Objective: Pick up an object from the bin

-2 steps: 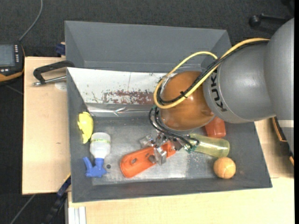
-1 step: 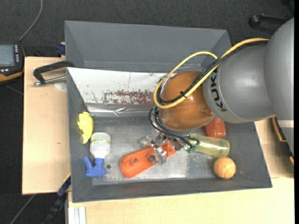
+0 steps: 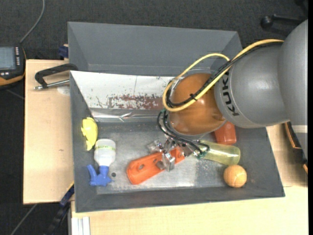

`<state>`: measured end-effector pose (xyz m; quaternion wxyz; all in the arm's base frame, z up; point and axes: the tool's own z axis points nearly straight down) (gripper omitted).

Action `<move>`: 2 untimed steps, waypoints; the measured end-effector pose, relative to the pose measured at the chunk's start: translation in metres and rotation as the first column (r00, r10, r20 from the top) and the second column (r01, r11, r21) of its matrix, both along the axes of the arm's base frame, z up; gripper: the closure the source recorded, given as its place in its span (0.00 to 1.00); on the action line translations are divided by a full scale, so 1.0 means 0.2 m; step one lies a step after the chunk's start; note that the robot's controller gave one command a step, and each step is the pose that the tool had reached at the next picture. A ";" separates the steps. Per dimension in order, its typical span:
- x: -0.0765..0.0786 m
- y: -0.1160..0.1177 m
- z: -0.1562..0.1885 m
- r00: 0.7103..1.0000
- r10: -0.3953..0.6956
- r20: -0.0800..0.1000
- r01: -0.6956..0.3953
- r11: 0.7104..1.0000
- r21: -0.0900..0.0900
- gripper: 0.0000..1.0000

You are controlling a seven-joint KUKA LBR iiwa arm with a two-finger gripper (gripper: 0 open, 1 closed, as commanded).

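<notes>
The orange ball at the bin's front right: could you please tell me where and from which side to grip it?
Probably across its middle, from straight above. The orange ball is round and lies free. A yellowish bottle lies close behind it and the bin's front wall close before it, so closing from left and right looks safest.
</notes>
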<state>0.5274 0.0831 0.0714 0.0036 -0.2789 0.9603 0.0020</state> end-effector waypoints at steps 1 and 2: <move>0.16 -0.14 0.00 0.999 -0.033 0.000 0.033 0.999 0.002 1.00; 0.23 -0.23 0.02 0.999 -0.043 0.005 0.043 0.999 0.000 1.00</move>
